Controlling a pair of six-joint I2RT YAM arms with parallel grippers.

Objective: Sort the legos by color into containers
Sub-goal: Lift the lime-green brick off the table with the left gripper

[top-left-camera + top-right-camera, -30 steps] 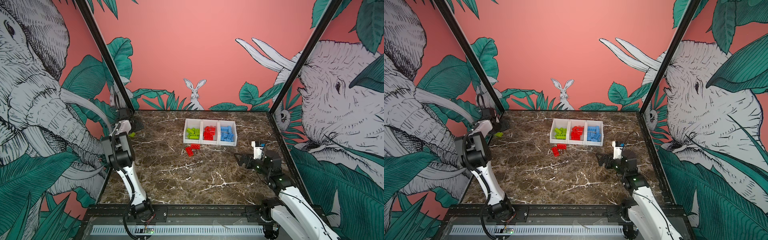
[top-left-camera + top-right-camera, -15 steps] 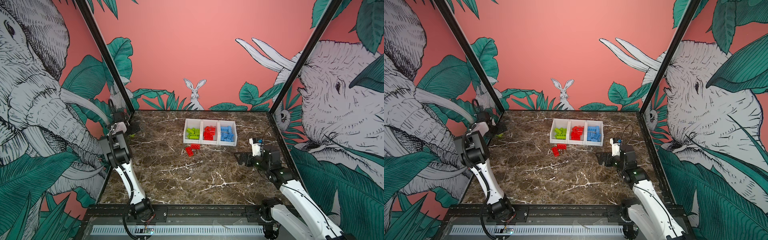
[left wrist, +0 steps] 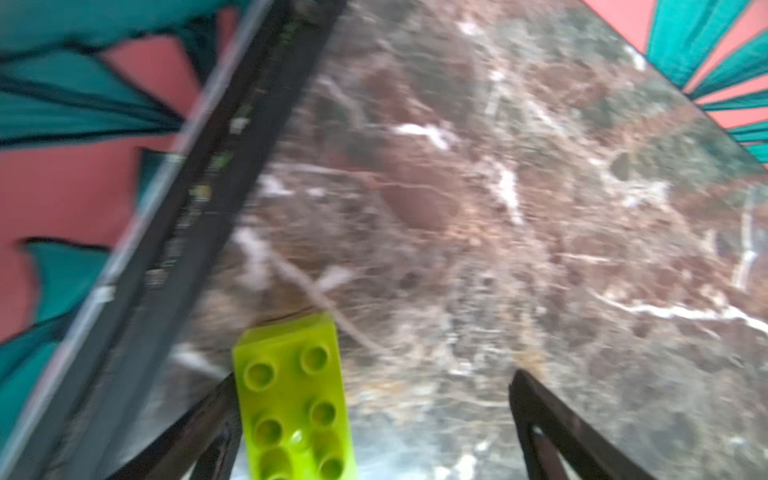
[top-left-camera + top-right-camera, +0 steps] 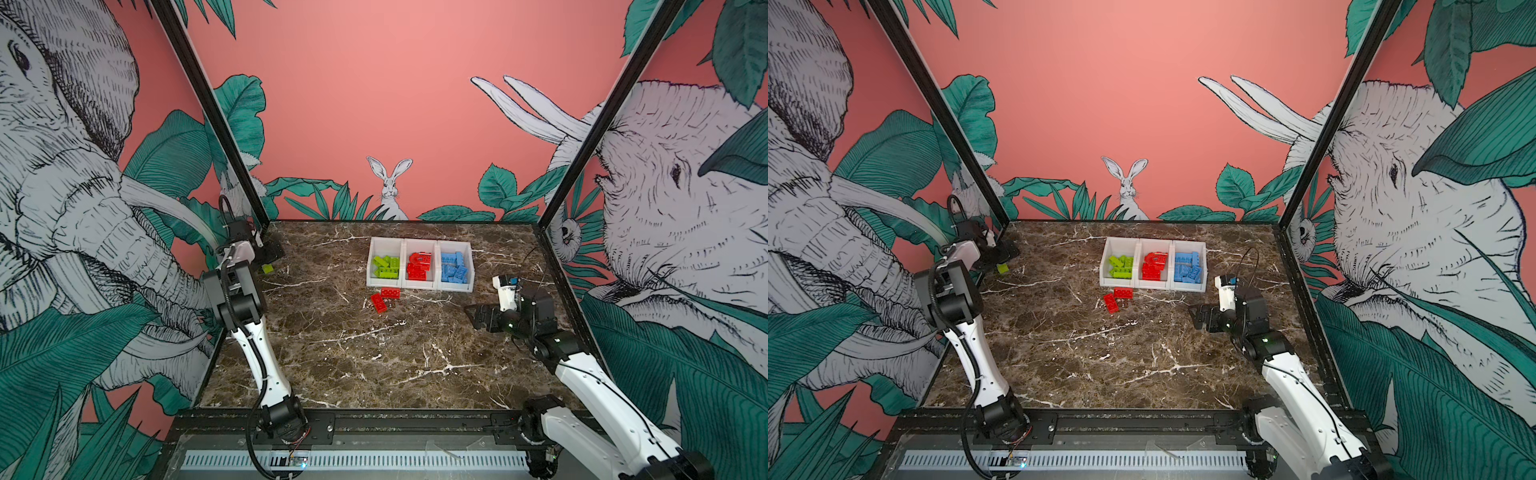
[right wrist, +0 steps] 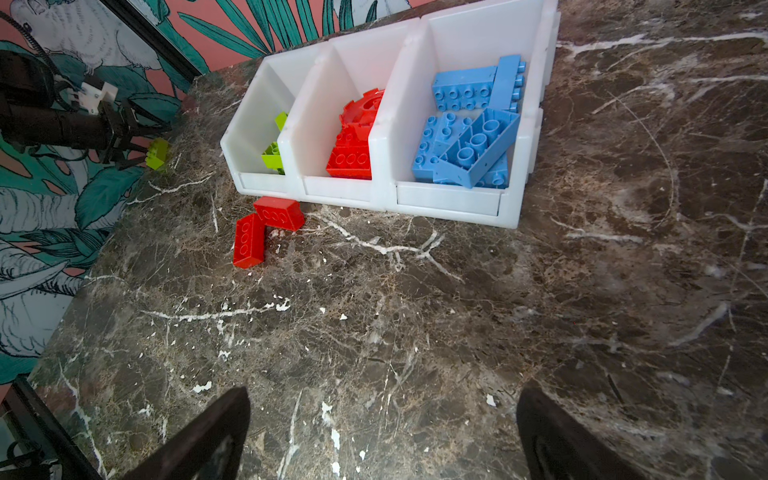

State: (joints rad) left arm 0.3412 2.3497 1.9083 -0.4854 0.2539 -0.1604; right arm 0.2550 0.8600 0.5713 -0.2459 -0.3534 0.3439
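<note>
Legos (image 4: 419, 268) fill the containers (image 4: 419, 285) at the back middle of the marble table (image 4: 353, 353) in both top views: lime in the left bin, red in the middle, blue on the right. Two loose red bricks (image 4: 384, 297) lie just in front of the bins. A lime brick (image 4: 267, 269) lies far left near the black frame post (image 4: 224, 137), right by the left gripper (image 4: 271, 251). The right gripper (image 4: 1202, 316) hangs low over bare marble, well clear of everything.

The left wrist view is blurred. It shows the lime brick (image 3: 295, 399) studs up, lying against one finger (image 3: 199, 428), with a wide gap to the other, so the jaws are spread. A black side rail (image 3: 187, 199) runs close alongside.

In the right wrist view the jaws stand wide apart and hold nothing. The red bricks (image 5: 266, 226) lie ahead, just beside the bins' front wall (image 5: 374, 199).

Since a second ago the left arm has drawn slightly toward the back corner and the right arm has edged toward the bins. Only the lime brick by the left gripper has moved, shifting and turning slightly.
</note>
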